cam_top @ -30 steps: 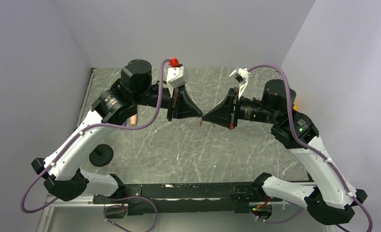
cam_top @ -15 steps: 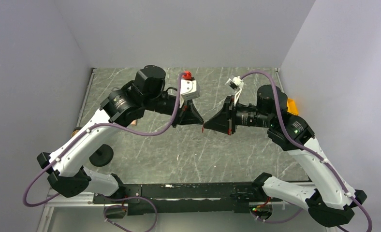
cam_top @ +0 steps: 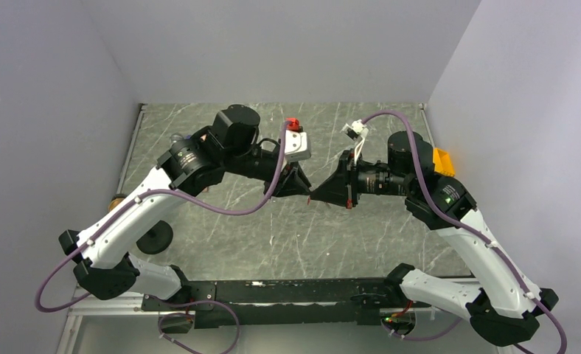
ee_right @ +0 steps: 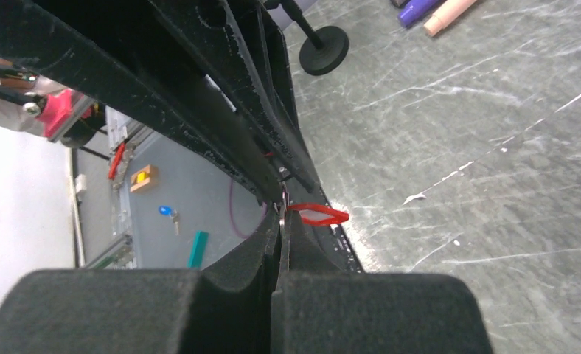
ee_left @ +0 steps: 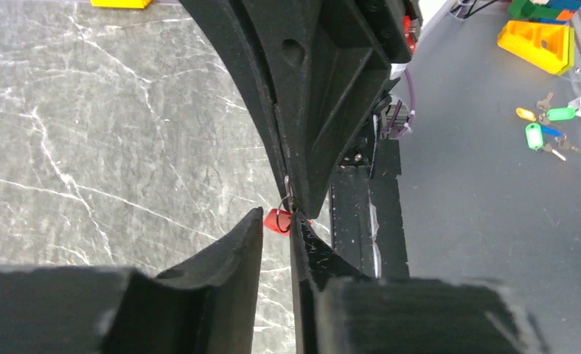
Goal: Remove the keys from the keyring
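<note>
Both grippers meet tip to tip above the middle of the table. The keyring is a tiny red tag (cam_top: 309, 200) on a thin metal ring, hanging at that meeting point. My right gripper (cam_top: 315, 195) is shut on the thin metal of the keyring (ee_right: 282, 214), and the red tag (ee_right: 318, 214) sticks out sideways from its tips. My left gripper (cam_top: 307, 191) is open by a narrow gap. In the left wrist view the tag (ee_left: 276, 220) and ring sit just beyond the left gripper (ee_left: 277, 223), with the ring against its right fingertip (ee_left: 296, 228). I cannot make out separate keys.
A yellow-orange box (cam_top: 442, 161) lies at the table's right edge behind the right arm. A black round stand (cam_top: 155, 237) sits near left. Markers (ee_right: 435, 11) lie on the table. Off the table, spare tagged keys (ee_left: 549, 125) lie on a grey surface.
My left arm has swung right and its wrist has come closer to the centre. My right arm has shifted slightly left. The fingertips stay together at the keyring.
</note>
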You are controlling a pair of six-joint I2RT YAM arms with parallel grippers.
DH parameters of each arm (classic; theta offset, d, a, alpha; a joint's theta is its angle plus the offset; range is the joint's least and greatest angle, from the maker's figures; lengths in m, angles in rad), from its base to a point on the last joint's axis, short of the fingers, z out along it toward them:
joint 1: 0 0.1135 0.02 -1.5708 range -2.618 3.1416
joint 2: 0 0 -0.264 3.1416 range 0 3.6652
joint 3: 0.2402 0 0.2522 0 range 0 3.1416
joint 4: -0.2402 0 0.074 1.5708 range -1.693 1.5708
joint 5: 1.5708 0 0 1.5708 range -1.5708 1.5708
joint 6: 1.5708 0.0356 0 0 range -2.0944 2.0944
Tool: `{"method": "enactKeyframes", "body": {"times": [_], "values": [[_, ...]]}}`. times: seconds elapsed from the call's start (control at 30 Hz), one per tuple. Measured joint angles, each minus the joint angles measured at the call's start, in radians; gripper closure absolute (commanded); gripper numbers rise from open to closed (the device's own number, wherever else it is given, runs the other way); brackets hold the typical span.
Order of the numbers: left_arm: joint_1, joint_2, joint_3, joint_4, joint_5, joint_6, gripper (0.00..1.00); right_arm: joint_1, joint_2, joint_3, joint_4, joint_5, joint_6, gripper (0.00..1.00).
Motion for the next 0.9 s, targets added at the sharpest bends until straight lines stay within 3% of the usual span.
{"method": "enactKeyframes", "body": {"times": [0.07, 0.17, 0.33, 0.47, 0.67, 0.9], "values": [[-0.003, 0.0, 0.0, 0.002, -0.018, 0.014, 0.47, 0.001, 0.0, -0.001, 0.002, -0.002, 0.001, 1.0], [-0.002, 0.0, 0.0, 0.006, -0.056, 0.022, 0.33, 0.008, -0.008, -0.008, 0.002, -0.002, 0.008, 1.0], [0.019, -0.01, -0.001, 0.029, -0.106, -0.005, 0.18, 0.008, -0.033, -0.033, 0.054, 0.022, 0.058, 1.0], [0.092, -0.043, -0.001, 0.082, -0.089, -0.091, 0.21, 0.008, -0.035, -0.033, 0.135, 0.076, 0.111, 1.0], [0.288, -0.095, -0.008, 0.279, 0.021, -0.366, 0.23, 0.007, -0.063, -0.044, 0.238, 0.234, 0.21, 1.0], [0.352, -0.034, 0.024, 0.376, 0.118, -0.593, 0.23, 0.006, -0.097, -0.099, 0.384, 0.246, 0.312, 1.0]]}}
